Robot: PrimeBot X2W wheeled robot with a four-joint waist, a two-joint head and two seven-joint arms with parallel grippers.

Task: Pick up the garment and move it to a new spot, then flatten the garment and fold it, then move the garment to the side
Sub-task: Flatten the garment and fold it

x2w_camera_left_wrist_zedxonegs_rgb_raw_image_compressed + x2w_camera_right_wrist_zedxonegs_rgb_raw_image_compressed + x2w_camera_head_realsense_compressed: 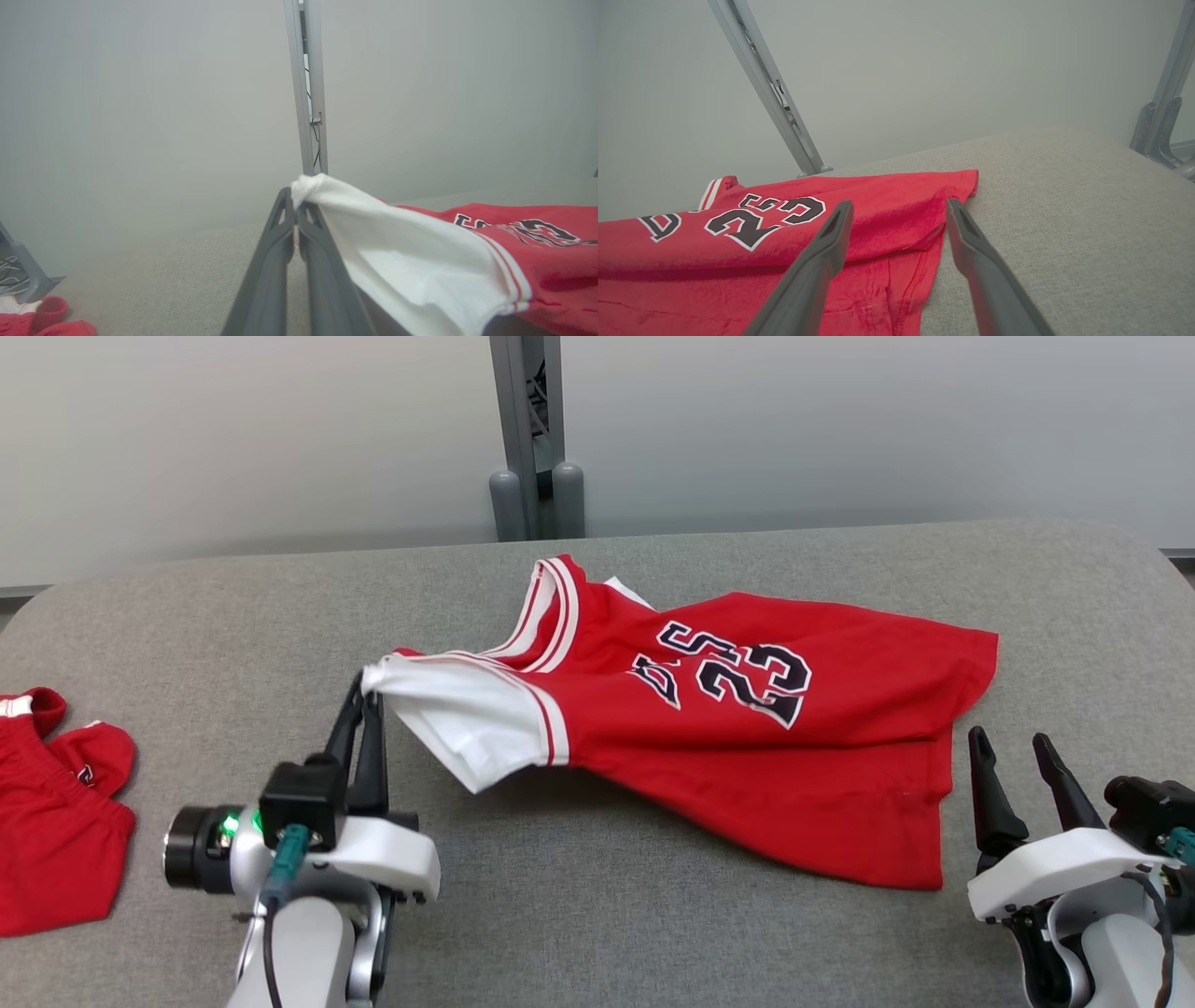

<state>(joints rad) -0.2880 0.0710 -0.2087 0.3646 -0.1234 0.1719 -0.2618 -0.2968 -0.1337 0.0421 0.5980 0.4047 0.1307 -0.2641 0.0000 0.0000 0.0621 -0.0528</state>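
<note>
Your left gripper (367,689) clenched a limp jersey (747,756) by its nine-o'clock sleeve (457,719); right gripper (1008,737) gaped, hem (936,803) advised.

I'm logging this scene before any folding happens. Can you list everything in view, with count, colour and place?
jersey: one, red with white trim and a dark 23, mid-table, white end lifted
second garment: one, red, crumpled at the table's left edge
table: one, grey fabric-covered, under both garments
post: one, grey metal, behind the table's far edge
left claw: one, dark fingers, shut on the jersey's white end
right claw: one, dark fingers, open, near the jersey's right hem, holding nothing
</note>
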